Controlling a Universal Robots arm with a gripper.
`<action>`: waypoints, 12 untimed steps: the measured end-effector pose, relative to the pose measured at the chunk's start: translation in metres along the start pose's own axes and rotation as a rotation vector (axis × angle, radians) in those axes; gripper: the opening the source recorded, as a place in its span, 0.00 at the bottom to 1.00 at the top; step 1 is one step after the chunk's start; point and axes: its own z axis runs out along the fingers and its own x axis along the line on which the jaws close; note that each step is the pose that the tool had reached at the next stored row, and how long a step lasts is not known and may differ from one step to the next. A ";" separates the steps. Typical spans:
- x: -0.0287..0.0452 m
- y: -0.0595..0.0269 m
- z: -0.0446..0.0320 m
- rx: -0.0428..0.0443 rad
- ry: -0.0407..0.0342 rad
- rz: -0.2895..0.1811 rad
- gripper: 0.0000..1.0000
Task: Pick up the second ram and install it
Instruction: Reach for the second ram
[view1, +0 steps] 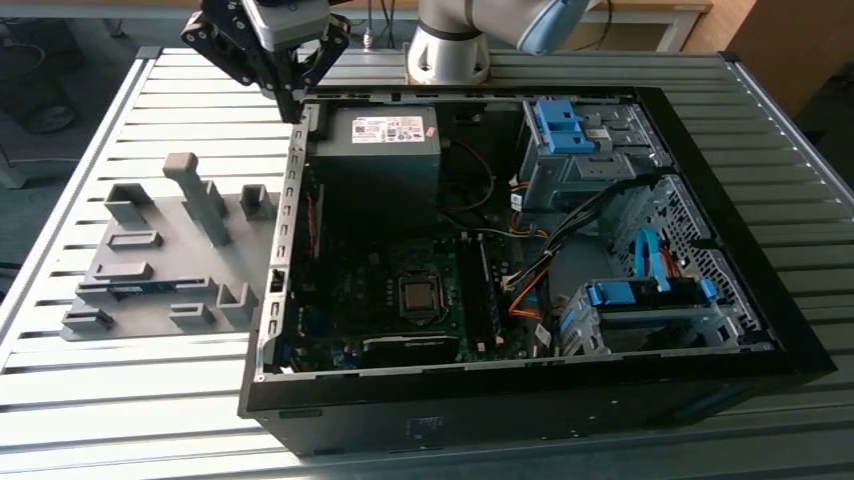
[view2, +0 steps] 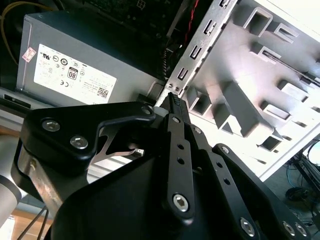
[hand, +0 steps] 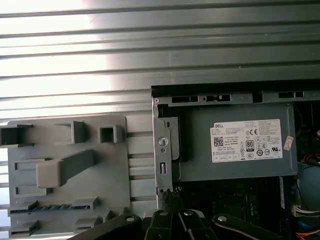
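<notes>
Grey fixture plate (view1: 200, 262) lies on the bench (view1: 134, 420) at the exterior view's left. The second ram (view1: 130, 290) rests in one of its slots, probably so that it can be gripped from above. My hand (view1: 291, 108) hangs pinched shut and empty over the corner of the computer case (view1: 534, 405), well apart from the ram. The case lies open, with its motherboard (view1: 387, 290) exposed for installation.

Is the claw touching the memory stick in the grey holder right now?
Apart. In the exterior view the claw hangs at a corner of the computer case, while the memory stick lies far off in the grey holder.
</notes>
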 end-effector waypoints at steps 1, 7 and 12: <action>0.0005 0.0000 0.0000 0.0000 0.0000 0.000 0.11; 0.0035 -0.0003 0.0003 0.0000 0.0001 0.000 0.11; 0.0067 -0.0005 0.0005 0.0000 0.0001 0.000 0.11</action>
